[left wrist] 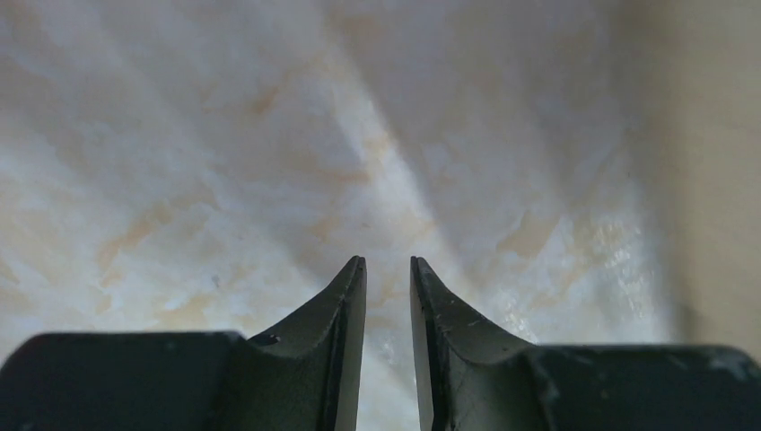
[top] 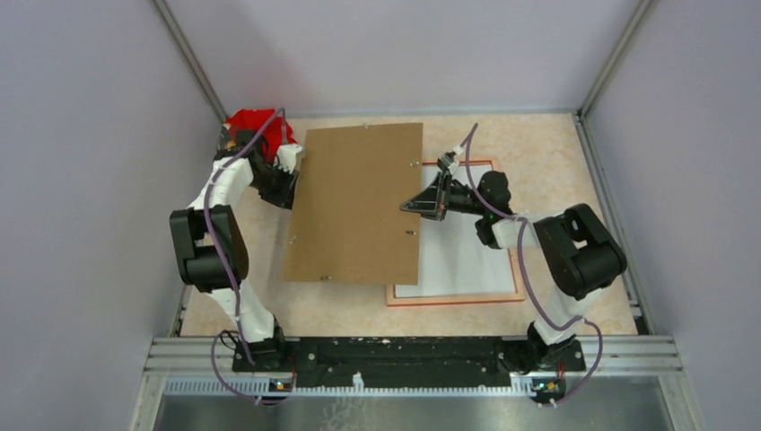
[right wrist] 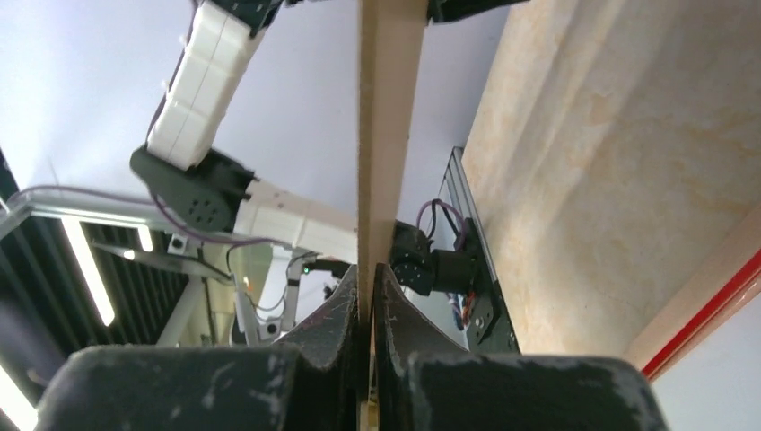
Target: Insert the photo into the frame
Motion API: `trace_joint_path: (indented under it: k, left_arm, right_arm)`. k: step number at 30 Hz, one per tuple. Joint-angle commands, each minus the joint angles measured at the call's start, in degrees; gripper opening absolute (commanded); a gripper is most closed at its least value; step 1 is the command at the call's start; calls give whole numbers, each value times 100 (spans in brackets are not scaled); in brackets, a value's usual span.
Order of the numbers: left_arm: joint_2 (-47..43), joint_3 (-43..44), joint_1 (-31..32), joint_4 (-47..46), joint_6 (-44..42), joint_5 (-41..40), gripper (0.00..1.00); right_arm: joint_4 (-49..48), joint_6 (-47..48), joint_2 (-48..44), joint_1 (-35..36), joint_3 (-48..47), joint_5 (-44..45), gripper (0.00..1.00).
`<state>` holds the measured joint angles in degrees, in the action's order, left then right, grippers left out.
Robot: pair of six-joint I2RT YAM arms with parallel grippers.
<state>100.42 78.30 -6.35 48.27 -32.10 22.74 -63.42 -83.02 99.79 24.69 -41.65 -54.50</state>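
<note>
The frame (top: 456, 299) lies flat on the table at the right, a thin red-orange rim round a white sheet (top: 462, 256) that looks like the photo's plain back. A brown backing panel (top: 359, 202) hangs tilted over the frame's left part. My right gripper (top: 420, 205) is shut on the panel's right edge. In the right wrist view that panel edge (right wrist: 386, 135) runs up from between the right gripper (right wrist: 372, 269), and the frame's pale, red-lined side (right wrist: 709, 305) shows at the lower right. My left gripper (top: 289, 184) sits at the panel's left edge; the left gripper (left wrist: 388, 262) is open over bare tabletop, holding nothing.
A red object (top: 256, 126) sits in the back left corner behind the left arm. The marbled tabletop (top: 538, 153) is bounded by grey walls on three sides. A blurred brown band, probably the panel (left wrist: 718, 135), fills the right edge of the left wrist view.
</note>
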Motion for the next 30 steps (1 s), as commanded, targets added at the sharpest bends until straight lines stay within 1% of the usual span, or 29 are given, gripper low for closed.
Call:
trace_joint_path:
  k: [1, 6, 12, 15, 19, 20, 23, 25, 27, 30]
  left_arm:
    - [275, 561, -39, -190, 466, 175, 31]
    - [179, 710, -34, -208, 513, 338, 32]
    - [-40, 752, -20, -88, 610, 744, 33]
    - [-134, 711, 74, -58, 710, 919, 39]
    - [-94, 501, 533, -352, 1102, 1004, 42]
    - [-26, 493, 678, -448, 1246, 1007, 42]
    - [337, 625, 1060, -733, 1851, 1163, 42]
    - [655, 825, 1389, -816, 2130, 1181, 42]
    - [949, 1007, 1735, -943, 2417, 1218, 43]
    - [1329, 1159, 2080, -1313, 2959, 1572, 44]
  right_arm:
    - [-1055, -290, -534, -75, -155, -685, 0]
    - [-535, -56, -832, -299, -1, -767, 0]
    - [899, 811, -1502, -737, 201, -832, 0]
    - [1686, 1208, -1951, -1141, 249, -862, 0]
    - [2484, 1474, -2631, -1875, 315, -965, 0]
    - [2784, 1538, -2786, -2116, 315, -989, 0]
    - [3258, 1582, -3256, -2719, 368, -1087, 0]
    - [3395, 1500, -3630, -3058, 437, -1123, 0]
    - [3596, 1464, -3867, -3242, 512, -1047, 0]
    - [3379, 1122, -4098, -3482, 692, -1042, 0]
